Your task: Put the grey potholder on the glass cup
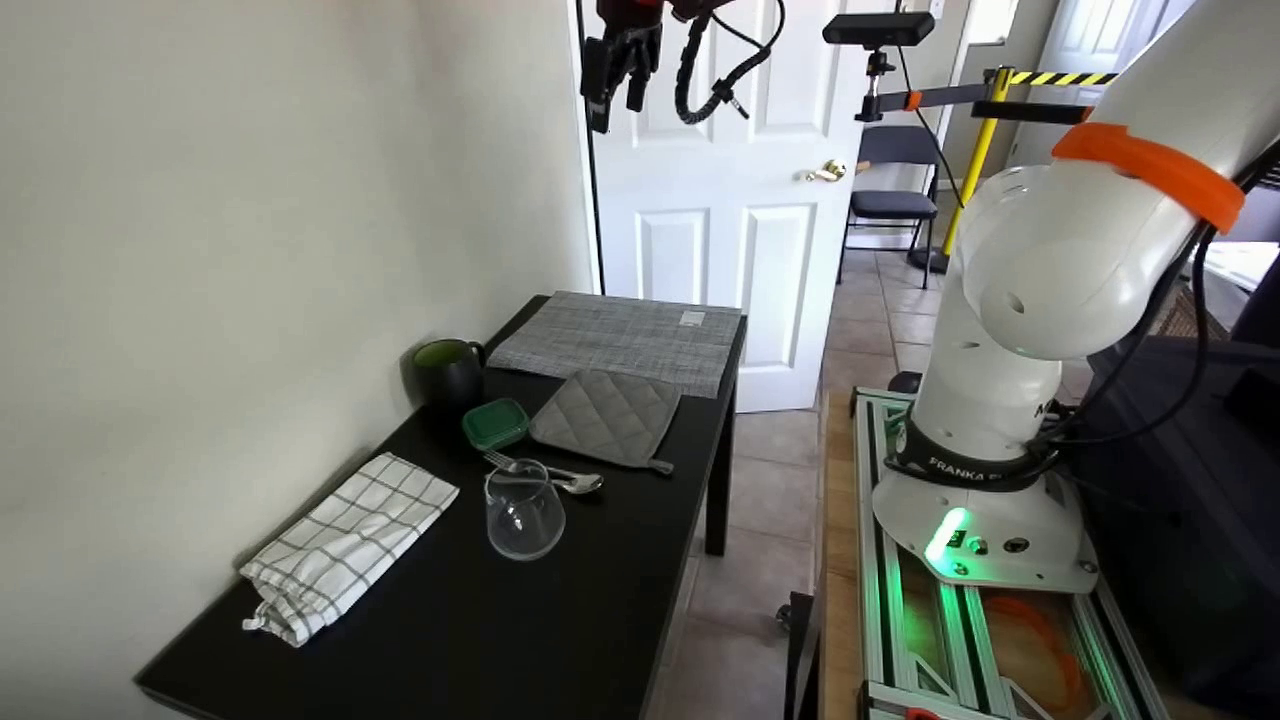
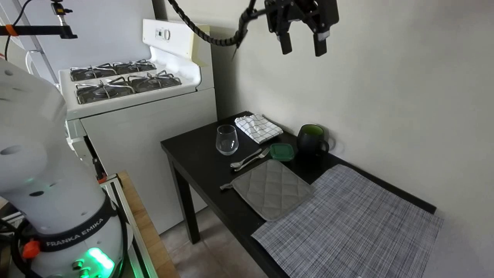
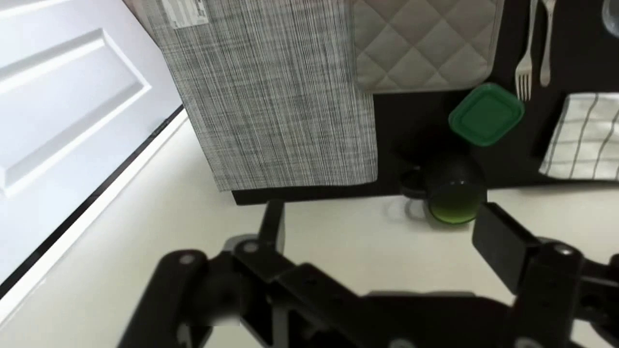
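The grey potholder [image 1: 607, 418] lies flat on the black table in both exterior views [image 2: 272, 189], one edge slightly over the woven grey mat. Its near part also shows in the wrist view [image 3: 425, 43] at the top. The clear glass cup [image 1: 525, 515] stands upright on the table, beyond the cutlery from the potholder [image 2: 227, 141]. Only a sliver of the cup shows at the top right of the wrist view [image 3: 613, 17]. My gripper [image 1: 617, 108] is open with nothing between its fingers, high above the table near the wall [image 2: 303, 49]; its fingers are wide apart in the wrist view [image 3: 377, 227].
A dark mug, green inside [image 2: 310, 141], and a green-lidded container [image 2: 281, 152] stand along the wall side. A fork and spoon [image 2: 250, 160] lie between potholder and cup. A checked towel [image 1: 350, 540] lies by the wall. The woven grey mat [image 2: 359, 227] covers one table end.
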Robot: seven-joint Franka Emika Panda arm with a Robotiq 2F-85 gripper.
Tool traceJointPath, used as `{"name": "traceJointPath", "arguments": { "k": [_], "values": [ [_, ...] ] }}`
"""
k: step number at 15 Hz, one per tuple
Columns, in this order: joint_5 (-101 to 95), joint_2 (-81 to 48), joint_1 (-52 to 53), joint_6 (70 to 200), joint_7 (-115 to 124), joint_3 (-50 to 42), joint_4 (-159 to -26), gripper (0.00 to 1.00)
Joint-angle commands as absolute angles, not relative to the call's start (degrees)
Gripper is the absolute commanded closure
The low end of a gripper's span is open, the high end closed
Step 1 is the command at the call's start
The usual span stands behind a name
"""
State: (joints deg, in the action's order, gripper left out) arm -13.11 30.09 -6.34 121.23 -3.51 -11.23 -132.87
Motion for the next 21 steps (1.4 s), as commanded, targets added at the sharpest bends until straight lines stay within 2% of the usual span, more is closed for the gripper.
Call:
{"name": "traceJointPath", "arguments": {
  "k": [1,4,11,21],
  "values": [
    [-8.6,24.8,-8.4,129.3,3.1,-10.6,-133.5,0.00],
    [-7.4,20.8,-9.7,130.9,7.9,-9.5,-133.8,0.00],
    [-7.0,13.9,-9.9,120.9,12.7,-8.4,-134.7,0.00],
    [-5.8,12.5,-9.4,123.8,10.8,-8.9,-134.9,0.00]
  ]
}}
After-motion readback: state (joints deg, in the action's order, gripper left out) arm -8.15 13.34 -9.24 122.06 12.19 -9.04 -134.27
